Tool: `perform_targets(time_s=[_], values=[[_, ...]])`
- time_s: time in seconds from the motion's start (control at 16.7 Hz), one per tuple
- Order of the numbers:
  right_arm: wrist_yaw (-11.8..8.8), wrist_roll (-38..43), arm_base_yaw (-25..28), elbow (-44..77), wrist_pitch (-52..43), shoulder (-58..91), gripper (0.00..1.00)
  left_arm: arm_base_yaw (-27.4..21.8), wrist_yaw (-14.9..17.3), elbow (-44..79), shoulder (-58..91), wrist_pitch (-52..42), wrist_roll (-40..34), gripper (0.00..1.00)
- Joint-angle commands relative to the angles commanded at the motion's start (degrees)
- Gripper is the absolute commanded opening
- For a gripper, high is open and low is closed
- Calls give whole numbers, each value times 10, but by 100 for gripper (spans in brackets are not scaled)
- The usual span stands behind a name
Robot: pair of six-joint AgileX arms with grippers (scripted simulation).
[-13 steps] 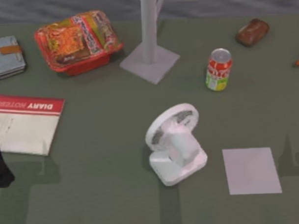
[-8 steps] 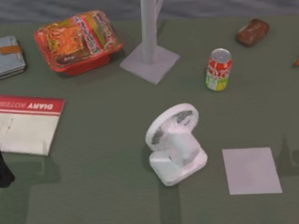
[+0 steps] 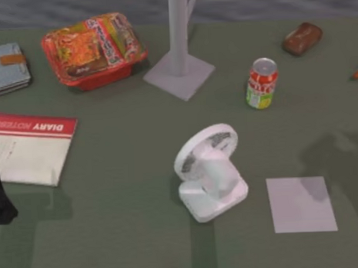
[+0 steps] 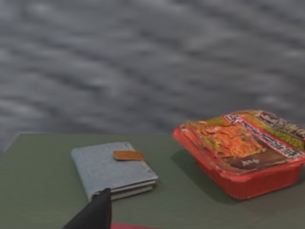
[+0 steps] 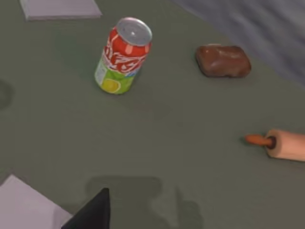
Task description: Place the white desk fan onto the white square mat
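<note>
Green counter (image 3: 112, 230) | fan (image 3: 211, 171) upright mid-counter, just left of mat (image 3: 301, 204), not on it, ungrasped | left claw (image 3: 0, 199) parked at left edge, right claw (image 5: 93, 212) to the right of mat; spread of either: cannot tell

Left arm (image 3: 0, 199) at left edge — parked.
</note>
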Motion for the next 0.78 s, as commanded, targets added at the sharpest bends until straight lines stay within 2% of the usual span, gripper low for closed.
perform_targets(time_s=[0.48, 0.78], values=[[5, -296, 151, 513, -340, 534, 100, 0, 0, 0, 0, 0, 0, 100], [6, -444, 227, 771, -506, 790, 100, 0, 0, 0, 0, 0, 0, 100]])
